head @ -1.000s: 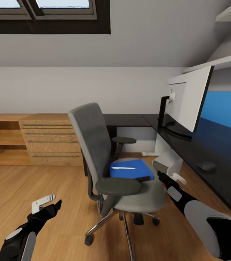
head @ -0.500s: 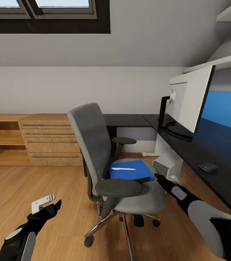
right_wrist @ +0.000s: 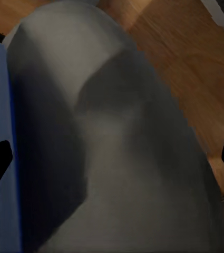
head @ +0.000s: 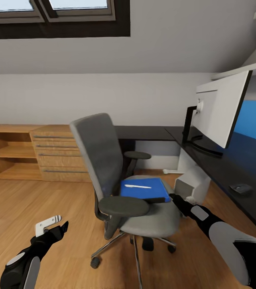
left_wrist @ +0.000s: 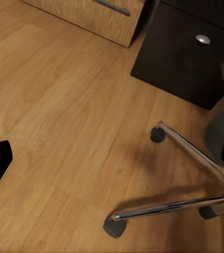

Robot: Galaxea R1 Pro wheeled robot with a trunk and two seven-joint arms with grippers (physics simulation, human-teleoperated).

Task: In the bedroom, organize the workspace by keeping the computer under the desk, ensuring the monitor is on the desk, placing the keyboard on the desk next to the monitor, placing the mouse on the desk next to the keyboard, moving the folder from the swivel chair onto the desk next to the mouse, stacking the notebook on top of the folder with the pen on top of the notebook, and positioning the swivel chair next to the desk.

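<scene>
Beside the swivel chair [head: 120, 176] seat, the right gripper [head: 173, 197] spreads its jaws wide, holding nothing, near one blue folder [head: 145, 188] bearing one pen [head: 137, 186]. Left gripper [head: 57, 226]: opening unclear. One monitor [head: 220, 108] and mouse [head: 241, 188] occupy the desk [head: 224, 172].

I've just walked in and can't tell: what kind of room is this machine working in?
It looks like a home office or study corner under a sloped attic ceiling. A grey swivel chair stands by a black desk carrying a monitor, with a wooden drawer unit along the wall.
</scene>
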